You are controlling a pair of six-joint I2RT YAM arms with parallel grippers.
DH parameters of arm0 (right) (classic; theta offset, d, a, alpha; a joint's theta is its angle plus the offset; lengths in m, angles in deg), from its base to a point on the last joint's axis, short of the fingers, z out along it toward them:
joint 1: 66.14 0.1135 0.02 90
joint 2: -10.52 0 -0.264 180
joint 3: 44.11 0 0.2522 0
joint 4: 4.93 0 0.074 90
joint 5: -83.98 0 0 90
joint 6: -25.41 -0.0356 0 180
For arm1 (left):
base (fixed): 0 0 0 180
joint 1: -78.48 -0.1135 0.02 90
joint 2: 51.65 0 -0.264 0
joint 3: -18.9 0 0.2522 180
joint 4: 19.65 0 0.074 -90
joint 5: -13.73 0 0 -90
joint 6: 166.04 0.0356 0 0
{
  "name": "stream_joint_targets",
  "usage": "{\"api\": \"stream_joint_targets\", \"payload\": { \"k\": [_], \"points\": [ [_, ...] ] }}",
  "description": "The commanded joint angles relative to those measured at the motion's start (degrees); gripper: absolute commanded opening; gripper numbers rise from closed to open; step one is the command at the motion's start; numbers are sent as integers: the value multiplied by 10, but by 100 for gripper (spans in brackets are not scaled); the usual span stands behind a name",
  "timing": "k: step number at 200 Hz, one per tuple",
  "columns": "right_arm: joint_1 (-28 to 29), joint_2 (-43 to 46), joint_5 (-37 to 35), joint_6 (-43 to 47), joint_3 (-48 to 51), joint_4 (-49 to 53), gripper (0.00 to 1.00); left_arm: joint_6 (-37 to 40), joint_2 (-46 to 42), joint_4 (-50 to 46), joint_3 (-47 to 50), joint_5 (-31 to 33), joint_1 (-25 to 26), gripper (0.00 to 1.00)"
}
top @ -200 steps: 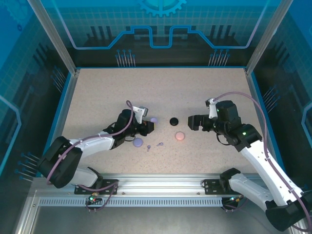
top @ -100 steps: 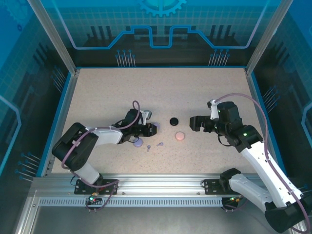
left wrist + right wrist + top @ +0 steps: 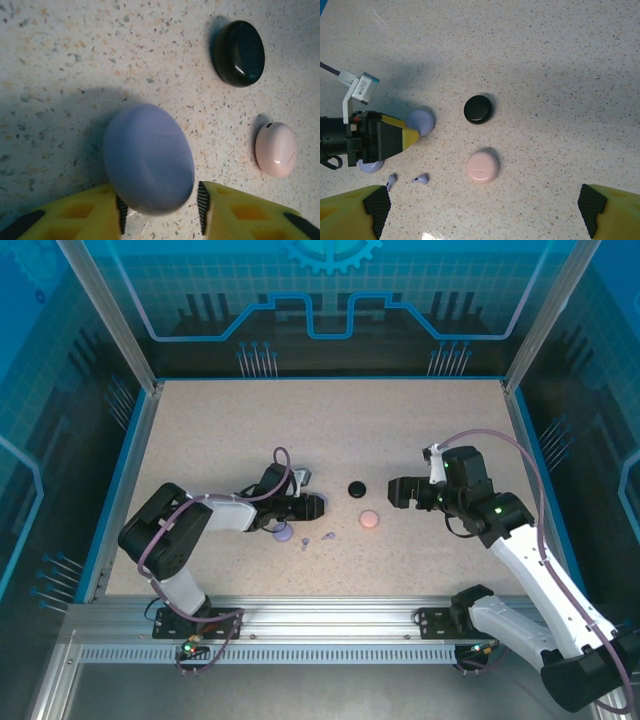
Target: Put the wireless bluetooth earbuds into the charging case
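Found a speckled table [image 3: 300, 420] taking up the middle of the overhead frame. Saw the left arm [image 3: 215, 515] folded low at left of center and reaching rightward, and the right arm [image 3: 530, 570] rising from the lower right and bending in toward center.

Caught the right claw [image 3: 482, 215] with yellow fingers [image 3: 350, 210] spread wide to both lower corners of its own camera, gripping nothing, held right of the cases. Noted the left claw [image 3: 160, 210] parted at the bottom edge of its camera, straddling a lavender case [image 3: 148, 157] set flat on the table. Judged it not clamped, with the left pad seemingly against the shell and the right pad kept off by a thin dark gap.

Placed a second lavender case [image 3: 283, 532] just below that claw in the overhead frame, half hidden under it from the right wrist. Marked a black case [image 3: 356, 488] at center, closed, and a pink case [image 3: 370, 519] just below and right of it, closed too, both apart from the claws.

Picked out, smallest of all, a first earbud [image 3: 303, 544] and a second earbud [image 3: 328, 536], both lavender, lying loose on the table low of center, beside the second lavender case and outside every case.
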Motion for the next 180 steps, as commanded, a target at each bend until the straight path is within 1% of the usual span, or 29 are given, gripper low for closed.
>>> {"api": "stream_joint_targets", "payload": {
  "k": [1, 27, 107, 127, 140, 164, 180],
  "points": [
    [-8, 4, 2, 3, -4, 10, 100, 3, 10, -23, 3, 23, -14, 48],
    [-8, 3, 0, 5, -5, 12, 100, 6, 2, -25, 5, 25, -19, 54],
    [-25, 28, -3, 6, 0, 10, 100, 36, -68, -66, -10, 22, -25, 83],
    [-42, 39, 27, 1, 12, -10, 100, 42, -95, -73, -7, 16, -32, 90],
    [-59, 47, 50, -16, 29, -29, 100, 49, -116, -84, -7, 16, -38, 98],
    [-93, 56, 107, -31, 57, -63, 100, 69, -157, -116, -10, 22, -49, 99],
    [-106, 55, 118, -32, 62, -64, 100, 81, -187, -134, -11, 26, -57, 99]
  ]
}}
